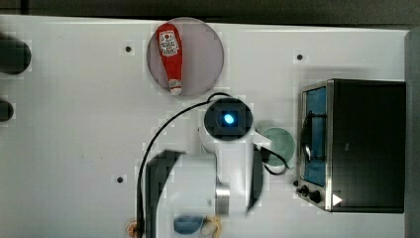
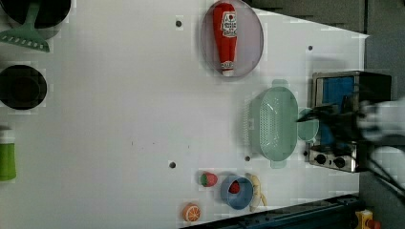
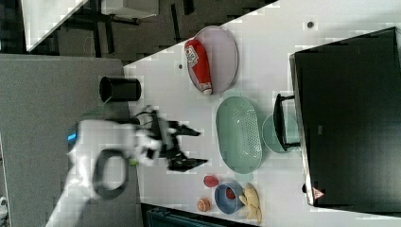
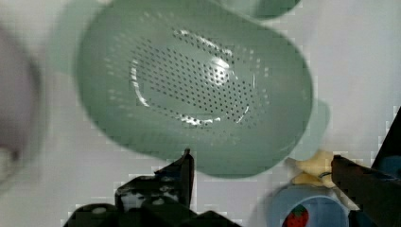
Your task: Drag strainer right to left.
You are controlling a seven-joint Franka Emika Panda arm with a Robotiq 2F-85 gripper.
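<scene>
Toaster oven: fixed landmark. The strainer lies just beside its door side, a green cup between them. The gripper, jaws spread wide and empty, hangs above the strainer. Risk: a finger seated on the thin rim could slip, or tip the strainer into the blue bowl.

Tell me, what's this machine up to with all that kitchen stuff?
A robot arm holds its end effector open above the table, near the pale green strainer but not touching it. The strainer sits empty between a small oven and a plate with a ketchup bottle, with a green cup right beside it. Nothing is held yet.
</scene>
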